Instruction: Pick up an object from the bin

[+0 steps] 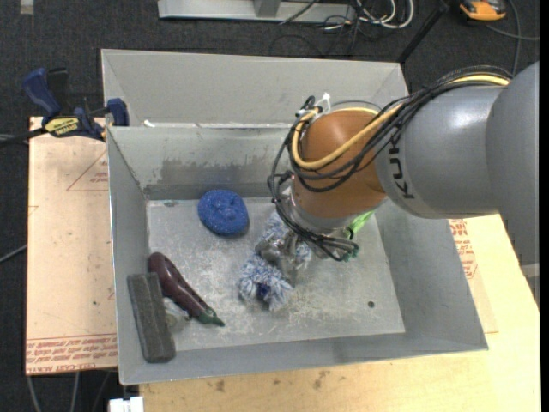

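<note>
Item: grey bin, contents loose, at least six pieces counted. Arm enters from 3 o'clock, its orange cover over the bin's back half. Pincer sits low near the bin's centre, at the upper edge of the tuft; whether it is open or closed cannot be told, nor whether it touches the tuft. Tuft: blue-and-white, shaggy, cloth or yarn, lying just off centre toward 6 o'clock, apart from the other pieces. Judged light, soft and compressible, not fragile and not slippery; strands may part or trail, so a shallow nip could come away with only a few threads. Best hold, by judgement: the dense middle of the bundle, taken deep and from above, rather than the loose fringe. Ball: blue, round, rough-textured, at 10 o'clock near the back wall. Aubergine: dark purple toy with green stalk, at 8 o'clock, lying slantwise. Block: grey, long, narrow, at 8 o'clock along the left wall, just beside the aubergine. Green piece: at 2 o'clock, mostly hidden under the arm, kind not determinable. Task status, by judgement: nothing lifted yet.
</note>
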`<state>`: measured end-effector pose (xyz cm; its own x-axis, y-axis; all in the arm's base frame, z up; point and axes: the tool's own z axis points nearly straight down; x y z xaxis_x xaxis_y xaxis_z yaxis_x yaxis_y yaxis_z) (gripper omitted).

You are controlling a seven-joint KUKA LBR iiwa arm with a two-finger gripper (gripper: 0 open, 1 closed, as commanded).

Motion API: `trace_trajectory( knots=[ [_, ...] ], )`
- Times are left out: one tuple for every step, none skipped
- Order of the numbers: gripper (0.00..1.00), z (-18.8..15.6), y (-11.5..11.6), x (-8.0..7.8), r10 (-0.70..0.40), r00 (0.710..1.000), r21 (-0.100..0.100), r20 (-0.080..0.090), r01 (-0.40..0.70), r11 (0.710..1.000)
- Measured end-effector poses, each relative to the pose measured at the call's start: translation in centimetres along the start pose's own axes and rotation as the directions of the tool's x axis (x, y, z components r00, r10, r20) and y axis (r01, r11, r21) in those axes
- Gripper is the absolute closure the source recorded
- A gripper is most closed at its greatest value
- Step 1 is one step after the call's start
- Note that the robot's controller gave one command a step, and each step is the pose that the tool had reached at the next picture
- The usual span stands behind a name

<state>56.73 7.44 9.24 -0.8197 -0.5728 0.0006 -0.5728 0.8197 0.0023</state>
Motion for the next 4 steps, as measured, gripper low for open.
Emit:
trace_trajectory(
  knots=[
    [1.00,-1.3,0.0,-0.1,0.000,1.000,0.002,0.004,0.000,1.000],
    [1.00,-2.3,0.0,-0.1,0.000,1.000,0.002,0.004,0.000,1.000],
    [1.00,-3.2,0.0,-0.1,0.000,1.000,0.003,0.004,0.000,1.000],
    [1.00,-3.8,0.0,-0.2,0.001,1.000,0.003,0.006,-0.001,1.000]
  ],
)
